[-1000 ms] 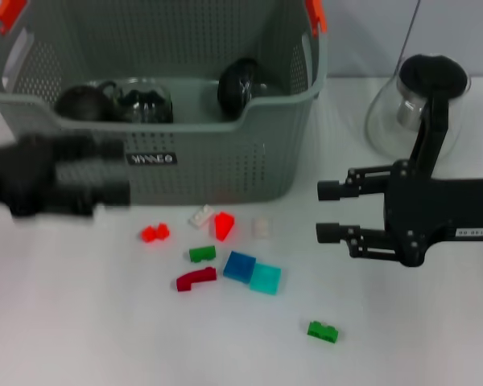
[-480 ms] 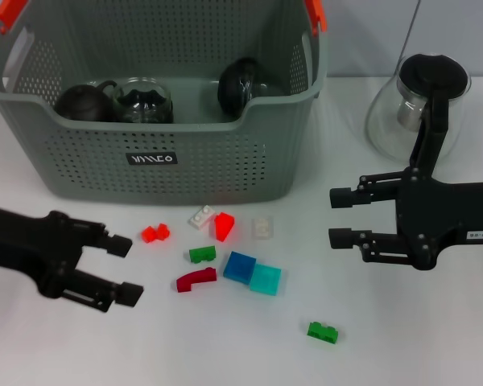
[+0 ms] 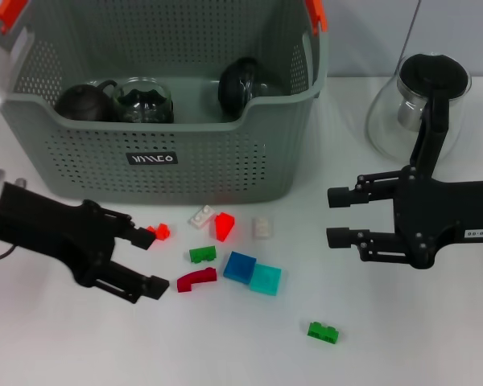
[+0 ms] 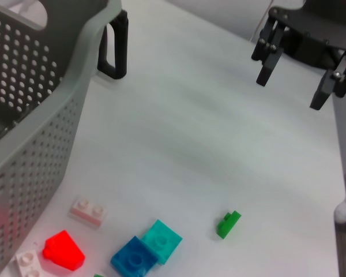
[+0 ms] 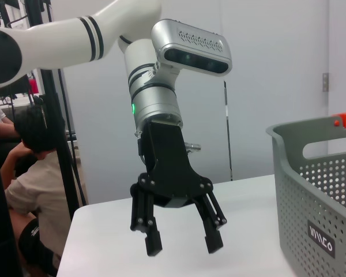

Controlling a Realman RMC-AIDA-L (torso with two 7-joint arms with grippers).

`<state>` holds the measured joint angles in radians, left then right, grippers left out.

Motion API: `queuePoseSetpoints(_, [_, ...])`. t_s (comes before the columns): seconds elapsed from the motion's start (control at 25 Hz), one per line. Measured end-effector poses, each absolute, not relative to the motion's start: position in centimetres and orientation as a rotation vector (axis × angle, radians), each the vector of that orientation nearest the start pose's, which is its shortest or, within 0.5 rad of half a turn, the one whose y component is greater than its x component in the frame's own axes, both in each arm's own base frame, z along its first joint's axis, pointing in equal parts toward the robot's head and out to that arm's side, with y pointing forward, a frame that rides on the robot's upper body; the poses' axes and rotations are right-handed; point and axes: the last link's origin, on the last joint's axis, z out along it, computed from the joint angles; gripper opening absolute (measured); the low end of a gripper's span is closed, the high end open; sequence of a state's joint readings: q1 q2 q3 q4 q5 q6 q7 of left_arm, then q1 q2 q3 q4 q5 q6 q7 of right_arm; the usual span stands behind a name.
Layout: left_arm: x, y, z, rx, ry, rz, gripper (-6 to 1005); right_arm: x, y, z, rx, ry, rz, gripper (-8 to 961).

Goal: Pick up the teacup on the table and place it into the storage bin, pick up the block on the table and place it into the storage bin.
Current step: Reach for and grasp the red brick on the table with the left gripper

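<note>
The grey perforated storage bin [image 3: 225,169] stands at the back left and holds two dark teacups [image 3: 80,102] [image 3: 241,84] and a glass cup [image 3: 142,100]. No teacup shows on the table. Several small blocks lie in front of the bin: an orange-red one [image 3: 157,233], a red one [image 3: 224,226], a green one [image 3: 201,254], a dark red one [image 3: 196,279], a blue one [image 3: 239,266] and a teal one [image 3: 266,278]. My left gripper [image 3: 151,263] is open, well above the table just left of the dark red block. My right gripper [image 3: 333,217] is open and empty, right of the blocks.
A glass teapot [image 3: 419,104] with a black lid stands at the back right, behind my right arm. A lone green block [image 3: 323,330] lies near the front. The left wrist view shows the bin wall [image 4: 40,133], the teal block [image 4: 161,239] and the right gripper [image 4: 289,88].
My left arm has come down from in front of the bin and moved right, to the left edge of the blocks. My right gripper shifted slightly right, then held still.
</note>
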<state>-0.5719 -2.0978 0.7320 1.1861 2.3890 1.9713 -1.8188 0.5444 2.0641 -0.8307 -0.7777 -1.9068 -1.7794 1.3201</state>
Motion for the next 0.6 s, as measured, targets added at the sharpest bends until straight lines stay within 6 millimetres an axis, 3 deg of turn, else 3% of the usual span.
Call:
queuePoseSetpoints(0.08, [-22.3,31.2,5.1,-3.034,-0.728,-0.071,871,21.8,31.8,1.3,-2.958,0.237,0.802,535])
queuePoseSetpoints(0.12, [-21.1,31.7,4.3,-3.024,-0.703,0.082,869,21.9,31.8,1.4,-2.957,0.242,0.801,535])
queuePoseSetpoints(0.36, [-18.2,32.5,2.0,-2.997,-0.548,0.407,855,22.1,31.9,1.4,-2.948,0.257,0.796,534])
queuePoseSetpoints(0.6, [-16.8,33.5,-0.4,-2.921,-0.462,0.618,747,22.0,31.9,1.3,-2.947,0.259,0.797,534])
